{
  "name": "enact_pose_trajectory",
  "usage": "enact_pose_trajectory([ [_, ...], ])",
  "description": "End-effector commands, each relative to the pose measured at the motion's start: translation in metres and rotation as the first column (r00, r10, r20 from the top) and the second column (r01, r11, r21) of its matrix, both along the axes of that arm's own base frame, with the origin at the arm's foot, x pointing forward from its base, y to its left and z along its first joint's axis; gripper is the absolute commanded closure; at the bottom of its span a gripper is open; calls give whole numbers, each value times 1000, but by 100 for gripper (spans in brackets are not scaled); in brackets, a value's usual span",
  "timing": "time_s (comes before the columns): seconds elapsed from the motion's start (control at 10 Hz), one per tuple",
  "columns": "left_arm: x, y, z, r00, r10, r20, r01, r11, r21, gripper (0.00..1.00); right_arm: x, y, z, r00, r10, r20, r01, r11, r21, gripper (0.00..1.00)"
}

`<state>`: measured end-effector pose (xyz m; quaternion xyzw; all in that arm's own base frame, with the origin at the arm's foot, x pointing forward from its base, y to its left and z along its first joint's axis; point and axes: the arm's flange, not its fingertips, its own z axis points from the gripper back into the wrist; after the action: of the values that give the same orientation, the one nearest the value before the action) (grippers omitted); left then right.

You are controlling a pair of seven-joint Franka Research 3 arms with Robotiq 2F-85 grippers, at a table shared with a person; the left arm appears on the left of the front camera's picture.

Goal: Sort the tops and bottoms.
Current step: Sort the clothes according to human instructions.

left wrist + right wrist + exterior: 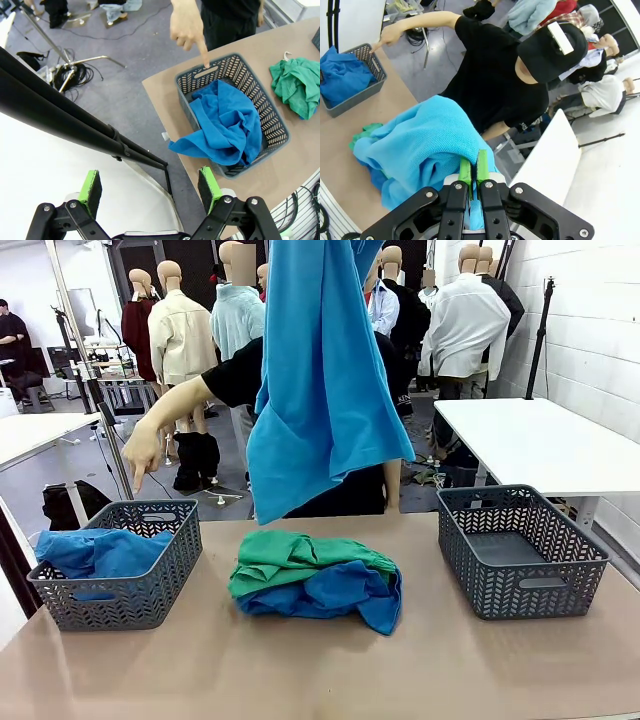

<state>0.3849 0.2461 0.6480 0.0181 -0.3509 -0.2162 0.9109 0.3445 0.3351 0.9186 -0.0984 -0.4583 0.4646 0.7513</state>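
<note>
A light sky-blue top (pixel 320 390) hangs high over the table's middle, with my right gripper (pixel 473 167) shut on its upper fold (pixel 420 145). Below it lies a pile, the emerald-green bottoms (pixel 290 555) resting on a royal-blue top (pixel 330 595). Another blue garment (pixel 100 552) fills the left grey basket (pixel 150 595) and spills over its rim (pixel 225 125). The person's hand (pixel 143 455) points a finger down at that basket (pixel 277 125). My left gripper (pixel 150 187) is open and holds nothing, high above the floor beside the table's left edge.
A second grey basket (pixel 520 580) stands at the right with nothing in it. A black pole (pixel 75 125) slants under my left gripper, with cables on the floor. To the right of the person stands a white table (pixel 540 440).
</note>
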Motion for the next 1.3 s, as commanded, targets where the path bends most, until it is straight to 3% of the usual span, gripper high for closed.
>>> enact_pose_trajectory([
  [0.0,0,0,1,1000,0,-8,0,1000,-1,0,1,-5,-1,1000,24,10,-24,1000,11,100],
  [1.2,0,0,1,1000,0,-8,0,1000,-1,0,1,-5,-1,1000,24,10,-24,1000,11,100],
])
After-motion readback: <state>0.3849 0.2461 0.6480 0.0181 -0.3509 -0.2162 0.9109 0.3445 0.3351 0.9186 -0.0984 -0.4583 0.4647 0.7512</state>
